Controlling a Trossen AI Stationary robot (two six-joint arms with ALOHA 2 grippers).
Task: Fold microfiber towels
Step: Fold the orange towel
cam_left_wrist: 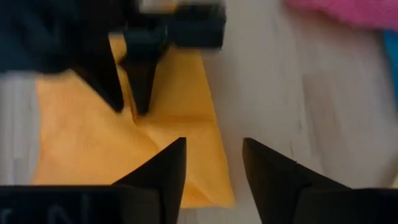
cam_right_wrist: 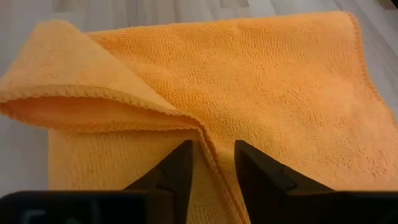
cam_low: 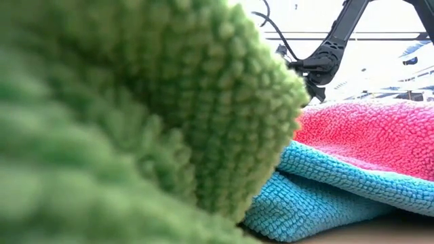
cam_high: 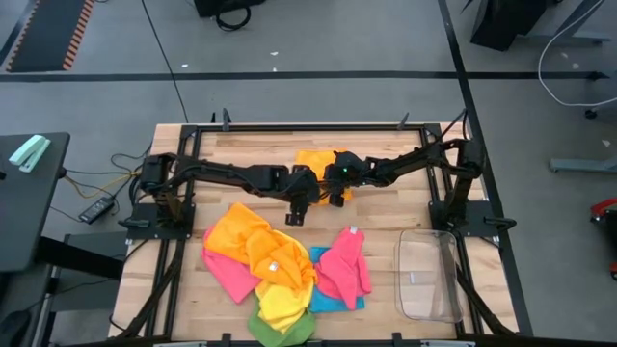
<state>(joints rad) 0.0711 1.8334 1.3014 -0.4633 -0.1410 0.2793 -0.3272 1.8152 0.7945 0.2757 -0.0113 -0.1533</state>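
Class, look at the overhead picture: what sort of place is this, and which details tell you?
Probably a robotics lab or workshop: a wooden table in a black frame, a grey floor marked with tape lines, and loose cables beside it.

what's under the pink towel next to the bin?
A blue towel lies under the pink towel, its edge showing below and to the left, clear in the low view too. How far the blue reaches beneath is covered. The clear bin sits apart.
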